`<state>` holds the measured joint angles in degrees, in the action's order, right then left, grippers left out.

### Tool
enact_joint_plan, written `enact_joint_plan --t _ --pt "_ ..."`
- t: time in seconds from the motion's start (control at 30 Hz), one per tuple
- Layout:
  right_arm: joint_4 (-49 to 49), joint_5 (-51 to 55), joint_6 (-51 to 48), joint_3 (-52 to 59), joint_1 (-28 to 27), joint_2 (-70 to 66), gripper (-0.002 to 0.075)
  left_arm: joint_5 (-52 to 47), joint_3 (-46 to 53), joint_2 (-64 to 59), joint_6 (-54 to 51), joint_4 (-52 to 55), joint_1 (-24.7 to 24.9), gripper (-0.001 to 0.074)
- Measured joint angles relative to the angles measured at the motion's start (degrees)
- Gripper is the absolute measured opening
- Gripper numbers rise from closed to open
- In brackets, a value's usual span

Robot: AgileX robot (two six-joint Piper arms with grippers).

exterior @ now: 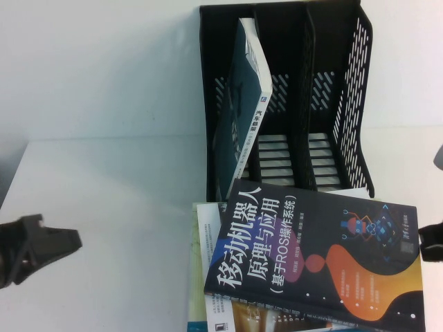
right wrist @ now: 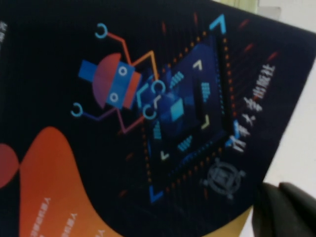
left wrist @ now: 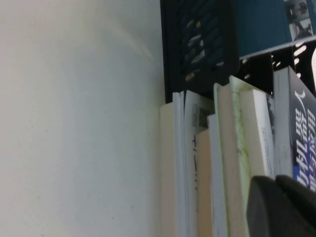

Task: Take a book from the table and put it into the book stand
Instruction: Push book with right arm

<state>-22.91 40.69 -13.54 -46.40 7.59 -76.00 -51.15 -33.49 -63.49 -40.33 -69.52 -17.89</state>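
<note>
The black book point(exterior: 311, 256) with the white Chinese title and blue robot graphic lies face up on top of a stack on the white table point(exterior: 104, 207), just in front of the black book stand point(exterior: 346, 104). Its cover fills the right wrist view point(right wrist: 148, 123). My right gripper point(exterior: 430, 242) is at the book's right edge, shut and beside the cover's corner point(right wrist: 289, 210). My left gripper point(exterior: 69, 242) is well above the table, far left of the stack, shut and empty point(left wrist: 281, 207). The book's spine edge shows in the left wrist view point(left wrist: 303, 143).
A teal book point(exterior: 242, 104) with a white spine leans in the stand's left compartment. The middle and right compartments hold nothing. Several pale books point(left wrist: 222, 163) are stacked under the black one, butting against the stand's base point(left wrist: 197, 44).
</note>
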Motion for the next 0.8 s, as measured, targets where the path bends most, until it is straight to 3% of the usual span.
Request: enact_joint_plan --t 0.1,0.17,0.63,0.8 --pt "-3.52 -0.81 -3.22 -0.14 0.0 -1.2 -0.0004 -3.46 0.01 -2.57 -0.91 -1.31 -5.69 -0.0003" --pt "-6.14 -0.93 -5.31 -0.66 0.0 -2.24 -0.0004 -4.0 0.01 -3.28 -1.16 -2.38 -6.95 -0.0003" --pt "-18.75 1.93 -14.37 -6.24 0.0 -11.45 -0.0004 -3.35 -0.12 -3.57 -1.49 -4.78 -7.25 -0.0002" --pt "-19.18 1.36 -15.31 -6.37 1.33 -12.85 -0.0004 -2.71 -0.12 -3.57 -0.29 -4.78 -7.25 0.0052"
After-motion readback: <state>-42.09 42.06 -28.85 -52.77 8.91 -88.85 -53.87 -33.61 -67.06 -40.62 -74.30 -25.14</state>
